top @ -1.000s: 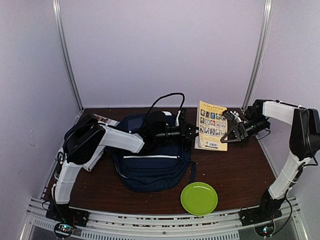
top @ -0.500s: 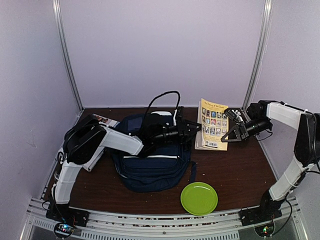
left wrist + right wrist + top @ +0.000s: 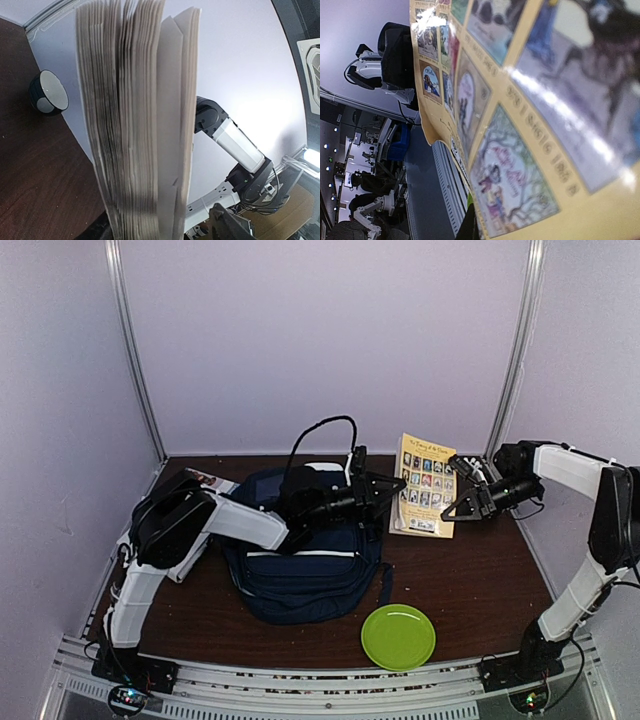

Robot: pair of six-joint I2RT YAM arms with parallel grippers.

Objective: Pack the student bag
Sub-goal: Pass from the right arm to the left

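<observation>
The student bag (image 3: 300, 565), a navy backpack with a white stripe, lies at the table's middle. A yellow book (image 3: 425, 487) with small pictures on its cover stands tilted up just right of the bag. My right gripper (image 3: 452, 506) is shut on the book's right edge, and the cover (image 3: 530, 115) fills the right wrist view. My left gripper (image 3: 388, 486) reaches over the bag and stands open at the book's left edge. The fanned page edges (image 3: 135, 125) rise between its spread fingers (image 3: 227, 222).
A green plate (image 3: 398, 636) lies near the front edge, right of the bag. A printed paper (image 3: 205, 478) sits at the back left behind the left arm. A black cable (image 3: 320, 435) loops above the bag. A small dark round thing (image 3: 47, 92) is by the back wall.
My left gripper has opened and let go of the book's left edge. My right gripper has shut on the right edge, and the book has risen slightly.
</observation>
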